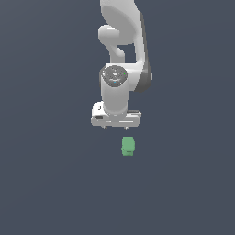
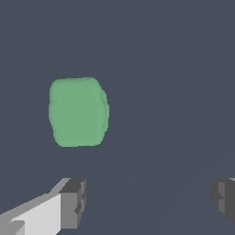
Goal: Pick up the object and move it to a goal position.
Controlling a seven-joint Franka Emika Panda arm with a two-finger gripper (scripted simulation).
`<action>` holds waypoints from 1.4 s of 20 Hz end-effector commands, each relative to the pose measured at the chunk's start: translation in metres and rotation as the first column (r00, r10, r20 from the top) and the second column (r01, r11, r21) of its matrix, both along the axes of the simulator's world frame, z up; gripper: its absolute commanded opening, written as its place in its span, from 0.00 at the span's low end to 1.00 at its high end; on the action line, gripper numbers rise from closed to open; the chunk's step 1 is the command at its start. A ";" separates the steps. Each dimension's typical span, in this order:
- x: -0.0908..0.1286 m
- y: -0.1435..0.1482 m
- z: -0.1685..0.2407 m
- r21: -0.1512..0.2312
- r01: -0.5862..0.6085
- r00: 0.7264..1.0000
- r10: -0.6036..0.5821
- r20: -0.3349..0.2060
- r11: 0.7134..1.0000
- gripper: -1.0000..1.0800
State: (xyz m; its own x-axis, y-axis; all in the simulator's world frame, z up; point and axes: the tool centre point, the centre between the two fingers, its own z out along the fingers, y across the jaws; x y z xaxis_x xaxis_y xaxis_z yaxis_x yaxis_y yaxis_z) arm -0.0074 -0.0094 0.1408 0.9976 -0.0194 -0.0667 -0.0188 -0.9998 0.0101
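The object is a small matte green lumpy block (image 1: 128, 146) lying on the plain dark grey floor. It also shows in the wrist view (image 2: 78, 112). My white gripper (image 1: 116, 126) hangs above and behind it, a little toward the exterior view's left. In the wrist view the gripper (image 2: 149, 202) is open, its two fingers spread far apart with nothing between them. The block lies outside the gap between the fingers, apart from both. One grey finger pad (image 2: 73, 203) sits nearest the block.
The white arm (image 1: 120, 50) rises behind the gripper toward the top of the exterior view. The dark grey floor (image 1: 55, 183) spreads all around.
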 end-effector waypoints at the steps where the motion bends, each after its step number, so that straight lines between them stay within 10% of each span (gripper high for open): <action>1: 0.000 0.000 0.000 0.000 0.000 1.000 0.000 0.000 1.000 0.96; 16: -0.008 -0.005 -0.011 -0.008 0.027 0.999 -0.027 -0.036 1.000 0.96; 28: 0.038 0.048 -0.031 0.004 -0.041 0.998 0.041 0.045 0.999 0.96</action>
